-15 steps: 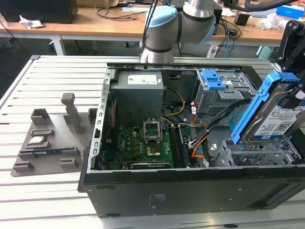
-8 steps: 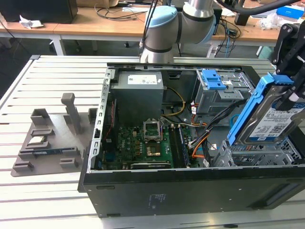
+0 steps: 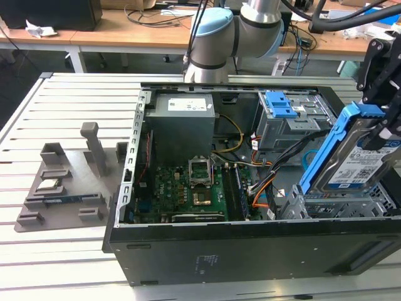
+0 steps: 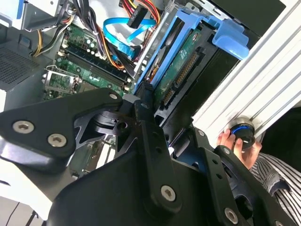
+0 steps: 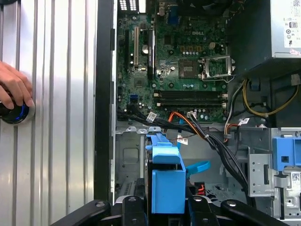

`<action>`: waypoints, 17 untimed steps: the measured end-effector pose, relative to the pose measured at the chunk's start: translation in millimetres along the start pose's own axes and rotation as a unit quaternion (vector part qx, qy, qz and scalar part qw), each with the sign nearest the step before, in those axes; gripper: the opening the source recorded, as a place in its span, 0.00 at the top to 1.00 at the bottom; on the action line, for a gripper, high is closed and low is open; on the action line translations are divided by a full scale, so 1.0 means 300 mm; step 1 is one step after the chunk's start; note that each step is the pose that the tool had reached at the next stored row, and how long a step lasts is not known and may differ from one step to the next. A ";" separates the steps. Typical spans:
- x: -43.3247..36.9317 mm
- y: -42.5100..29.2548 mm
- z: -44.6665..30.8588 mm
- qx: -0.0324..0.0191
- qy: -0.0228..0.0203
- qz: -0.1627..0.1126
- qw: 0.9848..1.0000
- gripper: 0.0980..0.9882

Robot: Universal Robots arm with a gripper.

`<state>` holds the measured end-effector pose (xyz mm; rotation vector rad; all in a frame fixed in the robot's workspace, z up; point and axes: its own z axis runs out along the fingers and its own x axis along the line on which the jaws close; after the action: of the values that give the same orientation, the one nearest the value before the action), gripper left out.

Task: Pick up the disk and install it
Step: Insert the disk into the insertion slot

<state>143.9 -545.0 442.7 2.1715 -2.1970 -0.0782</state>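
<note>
Got my hand (image 3: 383, 128) clamped on the disk (image 3: 351, 160), holding it tilted, blue bracket edge up, right above the drive bay (image 3: 338, 204) at the exterior view's right end of the open computer case (image 3: 250, 244).

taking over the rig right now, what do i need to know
Hand: shut on the disk.
Disk: held in the air, steeply tilted, over the drive bay at the exterior view's right end of the open computer case.
Done: pick-up.
Left: the install; the disk is not yet seated in the bay.
</note>
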 end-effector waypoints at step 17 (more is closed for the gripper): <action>0.000 -0.009 0.152 0.000 0.000 0.000 1.000 0.70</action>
<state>143.3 -545.1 397.0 2.1715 -2.1970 -0.0782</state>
